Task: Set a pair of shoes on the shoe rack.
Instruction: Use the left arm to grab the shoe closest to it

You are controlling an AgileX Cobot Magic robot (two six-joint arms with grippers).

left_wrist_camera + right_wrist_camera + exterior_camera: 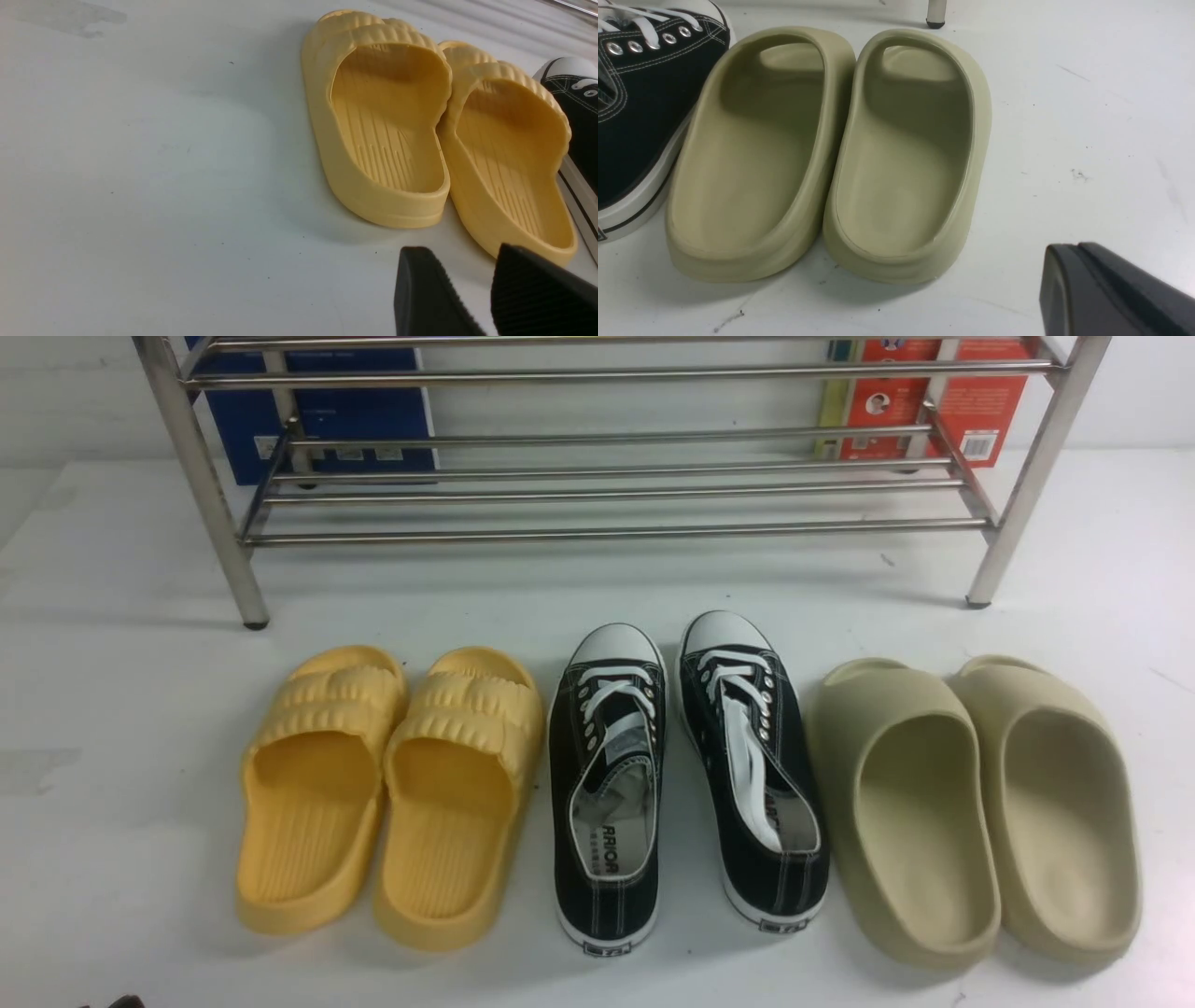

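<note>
Two black sneakers, left (611,907) and right (767,885), lie side by side on the tabletop (121,691), toes toward 12 o'clock, the right one's toe angled toward 11. The shoe rack (616,537) stands at 12; yellow slides (313,812) lie at 9, beige slides (924,840) at 3. The left jaws (460,254) are spread, pinching nothing; the right jaws (1073,246) appear pressed together, without a shoe. The step in hand is judged to be the approach: the right jaws need to part, then each pair should meet its sneaker squarely, align with its slant, grip firmly at the heel or side, and lift straight before moving toward 12. The right sneaker calls for care, since whether it touches the neighbouring beige slide is unclear. The rack's top is cut off; both sneakers are cropped in the wrist views; a dark fragment at 8 o'clock in the front view is unidentifiable.
</note>
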